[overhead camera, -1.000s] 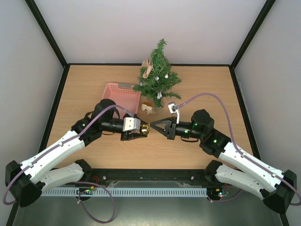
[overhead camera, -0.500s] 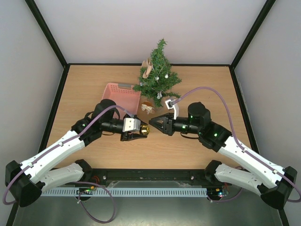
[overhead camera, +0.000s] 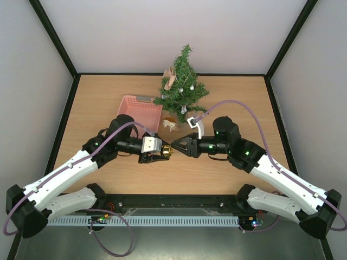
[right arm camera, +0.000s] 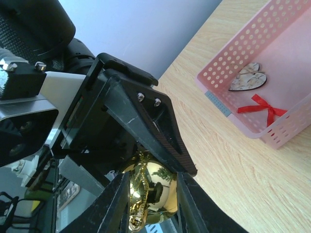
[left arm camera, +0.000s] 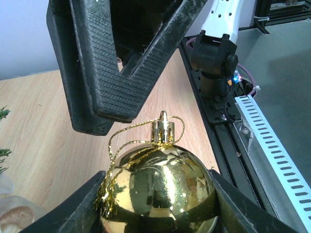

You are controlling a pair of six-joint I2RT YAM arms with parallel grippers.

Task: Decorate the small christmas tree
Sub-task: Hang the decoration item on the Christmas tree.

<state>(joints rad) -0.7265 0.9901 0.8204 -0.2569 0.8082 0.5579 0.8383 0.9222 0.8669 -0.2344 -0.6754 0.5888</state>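
My left gripper (overhead camera: pixel 164 153) is shut on a shiny gold bauble (overhead camera: pixel 168 152) and holds it near the table's middle; its fingers flank the ball (left arm camera: pixel 158 189) in the left wrist view, cap and gold cord loop (left arm camera: pixel 163 128) pointing away. My right gripper (overhead camera: pixel 174 146) is open, its tips at the bauble. In the right wrist view its fingers (right arm camera: pixel 116 204) stand on either side of the ball (right arm camera: pixel 150 191). The small christmas tree (overhead camera: pixel 181 86) stands at the back centre with a few small ornaments on it.
A pink basket (overhead camera: pixel 140 111) sits left of the tree; it holds a heart ornament (right arm camera: pixel 248 81) and a red bow (right arm camera: pixel 265 109). A pale ornament (overhead camera: pixel 170 123) lies by the tree's base. Grey walls enclose the table.
My right arm has swung left toward the left gripper; its open fingers now reach the gold bauble. The left gripper has stayed put with the bauble.
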